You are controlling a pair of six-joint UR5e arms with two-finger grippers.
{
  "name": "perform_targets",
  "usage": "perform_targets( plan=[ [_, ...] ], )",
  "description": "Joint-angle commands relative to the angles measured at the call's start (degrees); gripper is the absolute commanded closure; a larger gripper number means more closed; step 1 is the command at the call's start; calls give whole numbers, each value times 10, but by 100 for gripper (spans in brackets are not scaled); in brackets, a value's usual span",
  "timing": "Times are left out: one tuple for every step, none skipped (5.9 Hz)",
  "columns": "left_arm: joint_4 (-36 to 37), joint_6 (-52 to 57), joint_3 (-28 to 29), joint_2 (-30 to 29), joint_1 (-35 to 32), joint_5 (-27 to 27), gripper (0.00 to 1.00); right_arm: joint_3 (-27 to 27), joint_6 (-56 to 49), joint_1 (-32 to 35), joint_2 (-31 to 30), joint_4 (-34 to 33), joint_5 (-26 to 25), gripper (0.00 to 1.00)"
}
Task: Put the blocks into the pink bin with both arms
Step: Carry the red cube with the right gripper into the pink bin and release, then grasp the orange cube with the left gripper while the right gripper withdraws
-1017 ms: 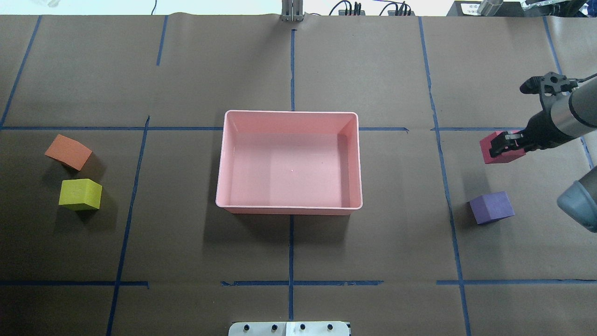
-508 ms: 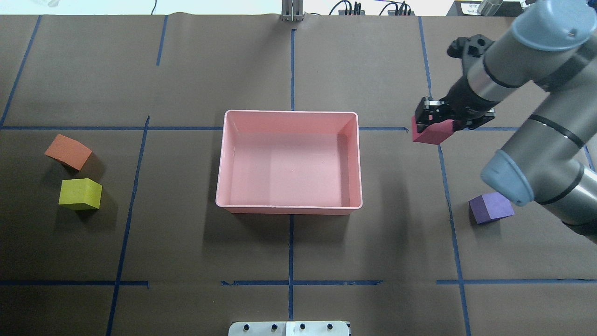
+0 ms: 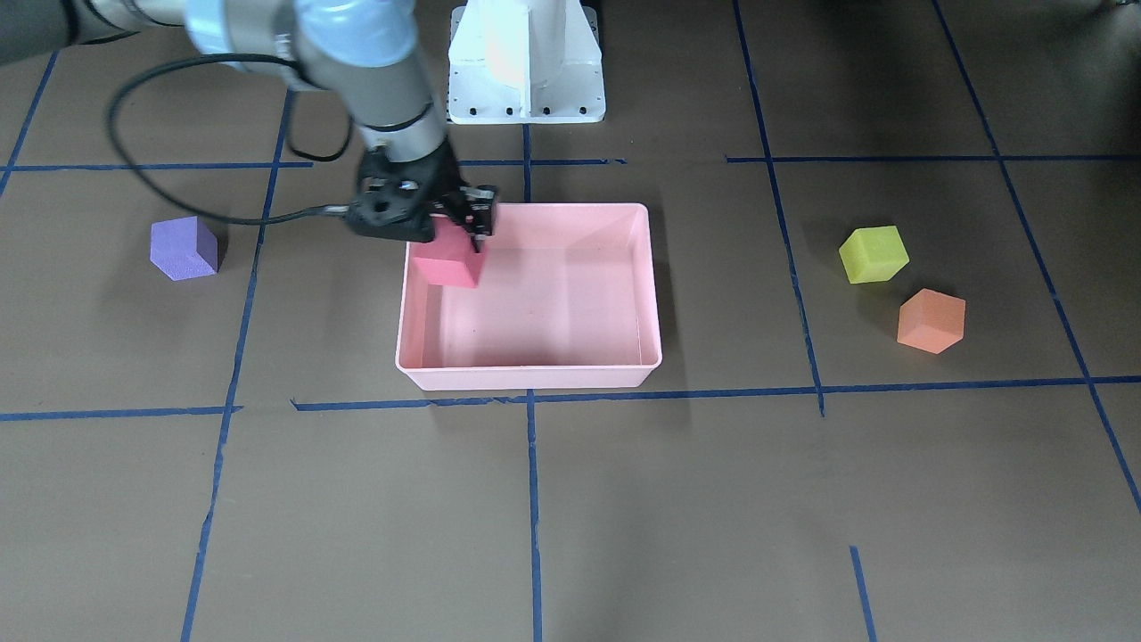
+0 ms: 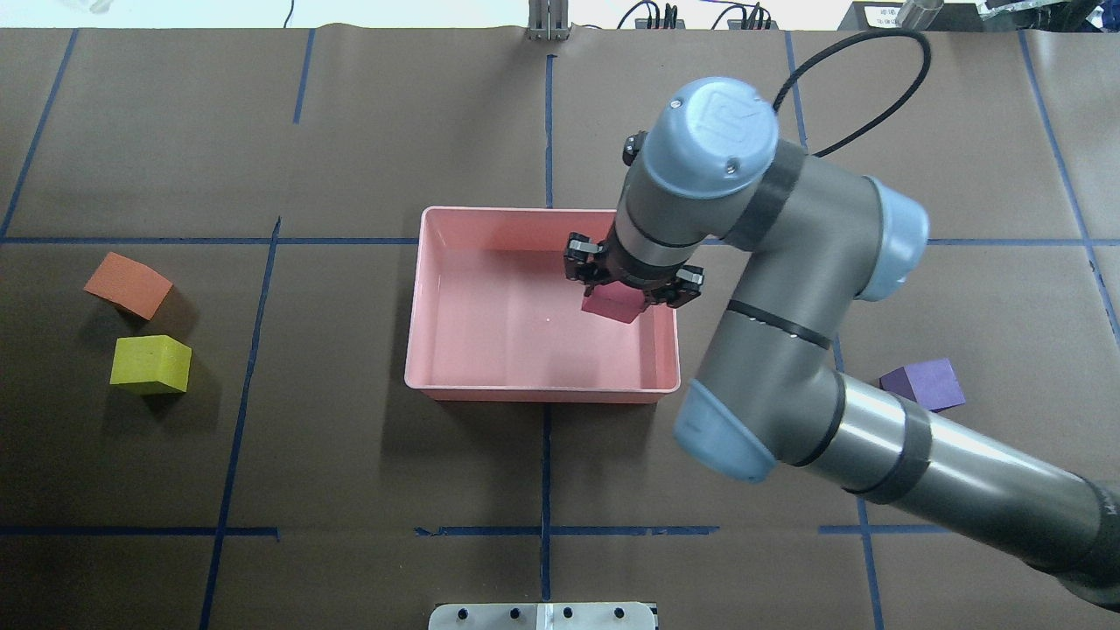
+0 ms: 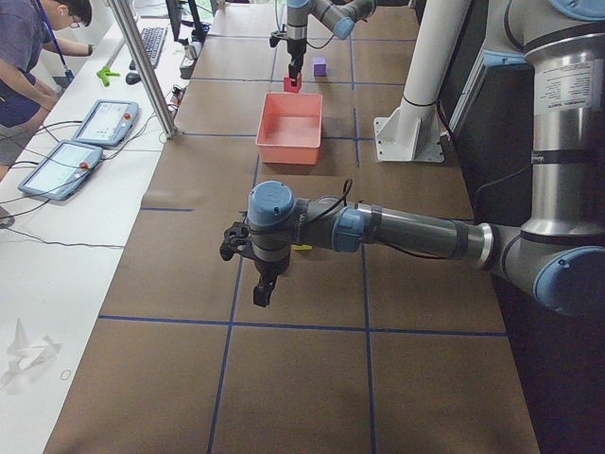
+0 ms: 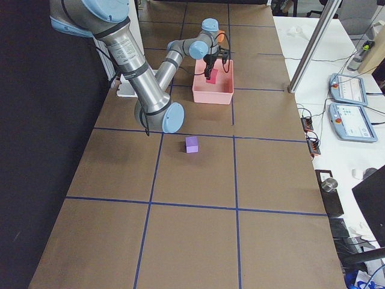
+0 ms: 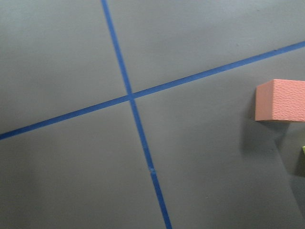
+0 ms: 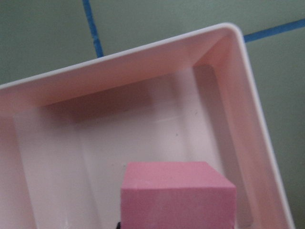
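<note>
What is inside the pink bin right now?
Only the pink-red block, clamped in the right gripper over the floor of the pink bin, near one corner. The visible floor is bare; the patch beneath the block is hidden.

Looking down from the left claw [image 5: 262,295], the wrist camera takes in grey-brown counter [image 7: 62,47] marked by two blue tape lines [image 7: 143,138] that cross a little left of centre, one running steeply from top to bottom, the other rising gently toward the right. Off to the right of the claw's view, cut by the frame edge, sits the orange block [image 7: 281,101], grainy face lit, a soft shadow beneath it. Lower at that same edge, apart from it, shows a sliver of the yellow-green block [image 7: 303,150].
</note>
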Motion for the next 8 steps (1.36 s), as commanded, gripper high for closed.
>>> perform_targets(
  plan=[
    [-47,-69,4,-5,28,-3,0,-32,30,-38,34,0,-50,1],
    [-94,-130,6,-5,77,-6,0,-31,16,-32,30,-2,-43,0],
    [-127,-180,11,-6,123,-3,0,-26,-38,-5,20,-14,-13,0],
    [-175,-221,44,-26,153,-3,0,4,-108,32,5,-57,20,0],
    [-249,-278,108,-58,168,-2,0,46,-169,72,-44,-64,51,0],
    [-309,-335,153,-81,189,6,0,68,-204,93,-75,-64,61,0],
    [-344,-380,162,-84,231,55,0,79,-228,101,-96,-64,61,0],
    [-352,-415,163,-94,262,66,0,87,-258,113,-108,-64,70,0]
  ],
)
